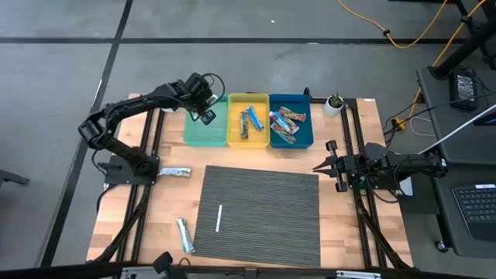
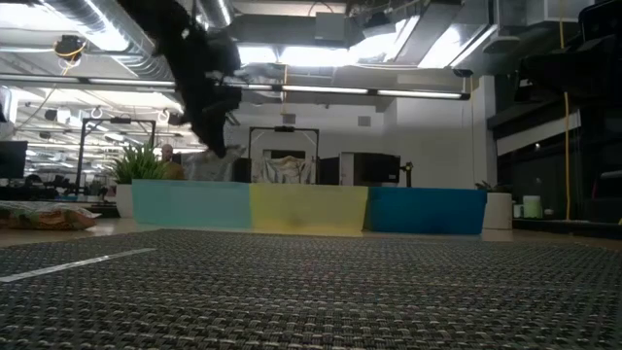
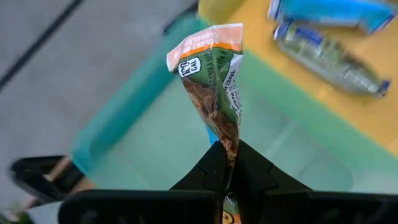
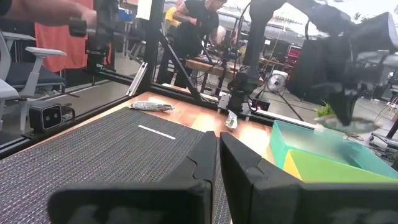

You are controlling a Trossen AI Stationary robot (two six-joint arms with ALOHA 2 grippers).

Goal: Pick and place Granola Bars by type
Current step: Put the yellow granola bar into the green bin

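My left gripper (image 1: pixel 206 111) hovers over the green bin (image 1: pixel 203 133), shut on a green, orange and brown wrapped granola bar (image 3: pixel 211 81). The yellow bin (image 1: pixel 248 138) holds blue and silvery bars (image 1: pixel 249 121). Several multicoloured bars (image 1: pixel 285 124) lie in the blue bin (image 1: pixel 304 138). Two silvery bars lie flat on the wood, one (image 1: pixel 175 172) left of the mat and one (image 1: pixel 184 235) near its near-left corner. My right gripper (image 1: pixel 320 165) waits shut at the mat's right edge, touching nothing. My left gripper pinches the multicoloured bar between its two fingers at one end of the wrapper (image 3: pixel 229 142), which is squeezed narrow there. The rest of the bar sticks out beyond the fingertips to its flat orange seal end (image 3: pixel 208 38). It is lifted clear above the green bin's floor (image 3: pixel 280 155).
A grey ribbed mat (image 1: pixel 260 217) covers the table's middle, with a thin white stick (image 1: pixel 218 218) lying on it. The three bins stand in a row along the far edge. A small potted plant (image 1: pixel 335 103) stands right of the blue bin. People show in the room beyond.
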